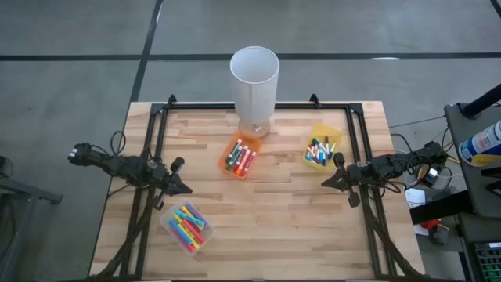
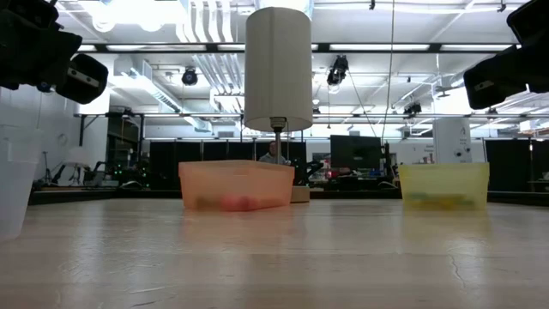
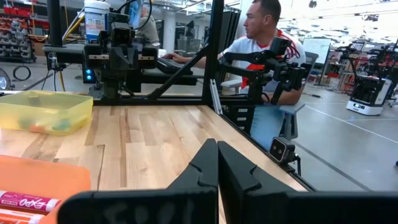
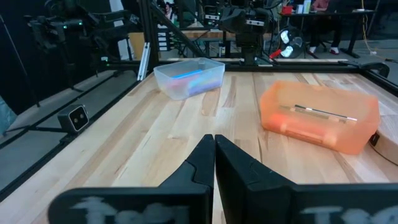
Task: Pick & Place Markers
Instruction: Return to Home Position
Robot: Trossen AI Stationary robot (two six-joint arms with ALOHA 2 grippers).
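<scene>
Where markers (image 1: 188, 225) lie: orange bin (image 2: 236, 184), yellow bin (image 2: 443, 184), clear bin (image 4: 175, 87).

left pincer (image 1: 185, 188): closed, facing inward | right pincer (image 1: 326, 182): closed, facing inward

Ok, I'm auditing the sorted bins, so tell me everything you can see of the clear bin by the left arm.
The clear bin is a small rectangular tub of translucent plastic, open-topped, upright on the wooden table and turned diagonally. It holds a pile of markers in pink, yellow, blue and green. It sits near the left gripper, which is shut and not touching it.
</scene>
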